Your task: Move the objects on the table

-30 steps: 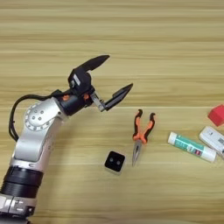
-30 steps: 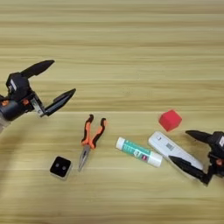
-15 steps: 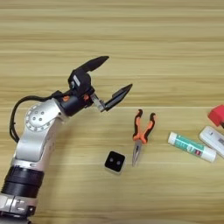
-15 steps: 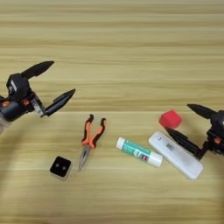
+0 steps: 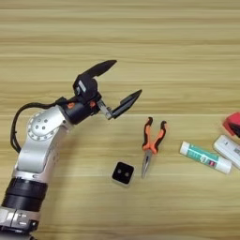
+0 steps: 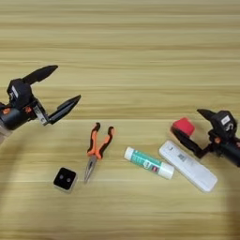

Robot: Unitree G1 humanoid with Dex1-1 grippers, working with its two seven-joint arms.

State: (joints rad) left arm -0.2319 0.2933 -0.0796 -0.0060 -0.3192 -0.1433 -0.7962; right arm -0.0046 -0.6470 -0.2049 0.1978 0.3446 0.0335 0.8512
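Hovering at mid-left of the frame, fingers spread wide and grasping nothing: the left gripper, well apart from every item. Reaching in from the right edge, fingers likewise released, one tip just beside the red foam cube, the other close above the far end of the white remote-like device: the right gripper. Lying across the lower middle of the desk: the orange-handled pliers, tips pointing down-frame; left of the remote, the white-and-green tube; at lower left, apart from the pliers, the small black block with two holes.
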